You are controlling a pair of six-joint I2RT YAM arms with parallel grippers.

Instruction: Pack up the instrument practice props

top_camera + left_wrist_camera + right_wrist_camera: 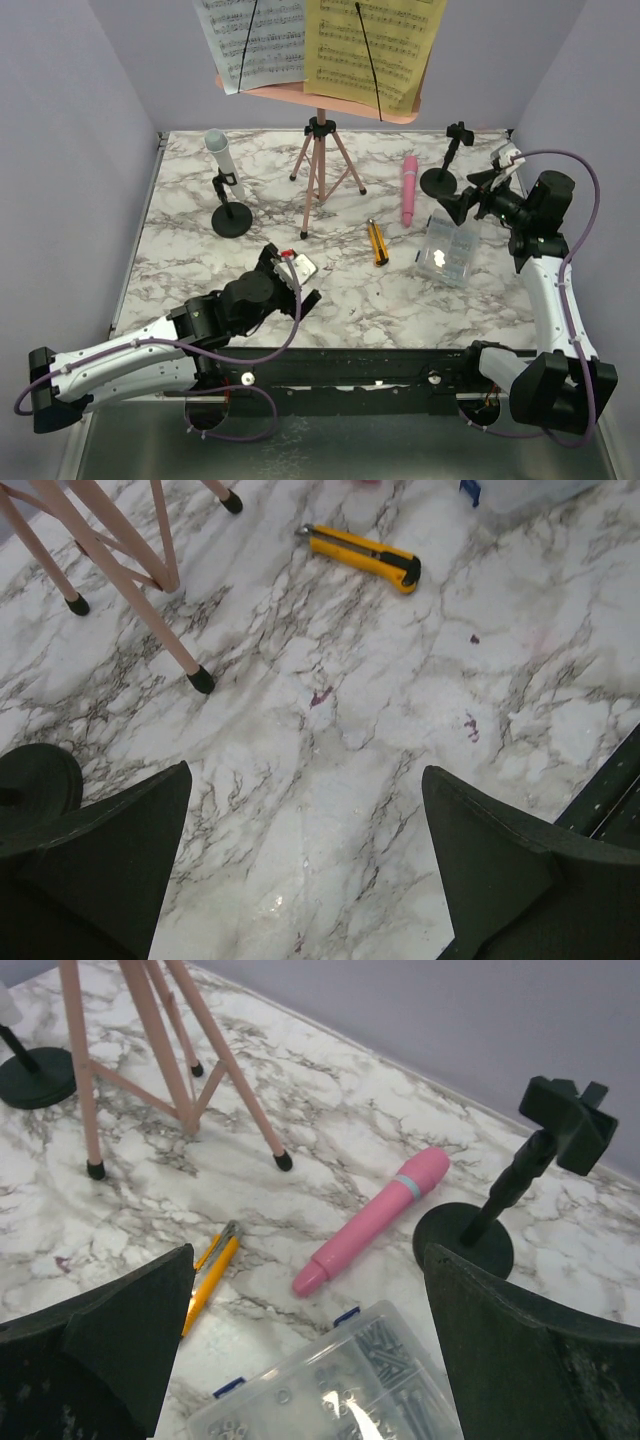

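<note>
A pink music rack (pixel 320 95) on a pink tripod (pixel 320 170) stands at the back and carries a white page (pixel 250 40) and a yellow page (pixel 375 50). The grey-white microphone (pixel 222 160) sits upright in a black round-based mount (pixel 232 220) on the left. The pink microphone (pixel 409 190) lies flat beside an empty black mount (pixel 445 175). My left gripper (pixel 295 272) hovers open over bare marble near the front, holding nothing. My right gripper (pixel 466 192) is open above the clear box, with the pink microphone (pixel 375 1220) ahead of it.
A yellow-and-black cutter (pixel 379 243) lies mid-table, seen also in the left wrist view as the cutter (pixel 362 556). The clear plastic box (pixel 448 252) of small hardware sits at the right. Purple walls close the back and sides. The tripod legs (pixel 130 580) stand ahead-left of my left gripper.
</note>
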